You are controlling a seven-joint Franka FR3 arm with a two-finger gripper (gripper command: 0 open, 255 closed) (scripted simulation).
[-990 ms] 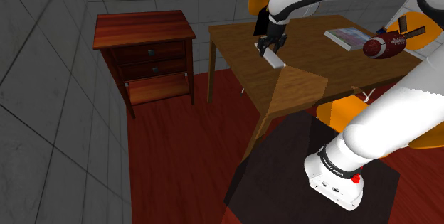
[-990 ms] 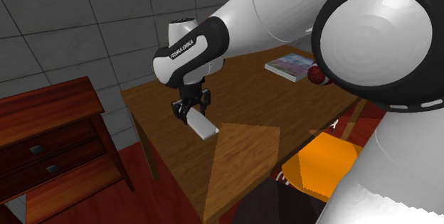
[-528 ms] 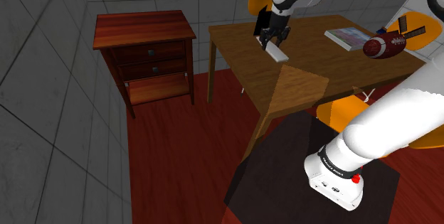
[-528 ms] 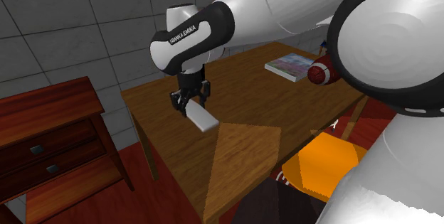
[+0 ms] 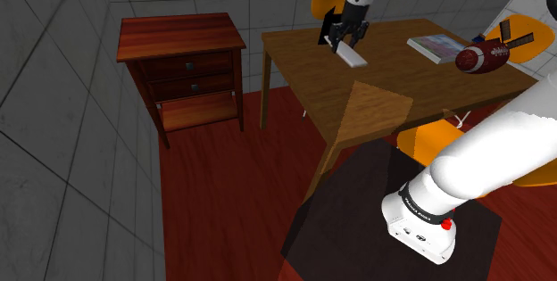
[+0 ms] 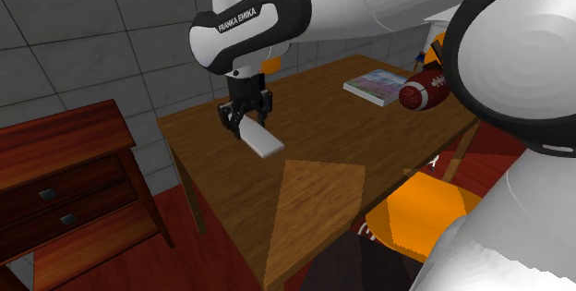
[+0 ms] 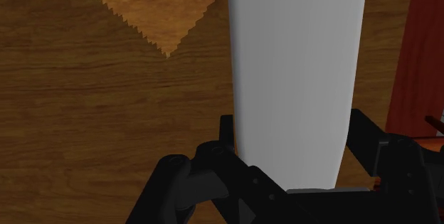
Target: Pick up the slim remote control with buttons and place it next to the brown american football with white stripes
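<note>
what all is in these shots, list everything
remote: one, plain white, clasped in the gripper over the table
football: one, brown-red with white stripes, on the table at the shoulder view's right
book: one, multicoloured cover, flat on the table beside the football
table: one, brown wood
nightstand: one, reddish wood, two drawers, by the grey tiled wall
chairs: at least two, orange, around the table
stand: one, black box, on the red floor
arm: one, white with dark joints
gripper: one, black, shut on the remote
</note>
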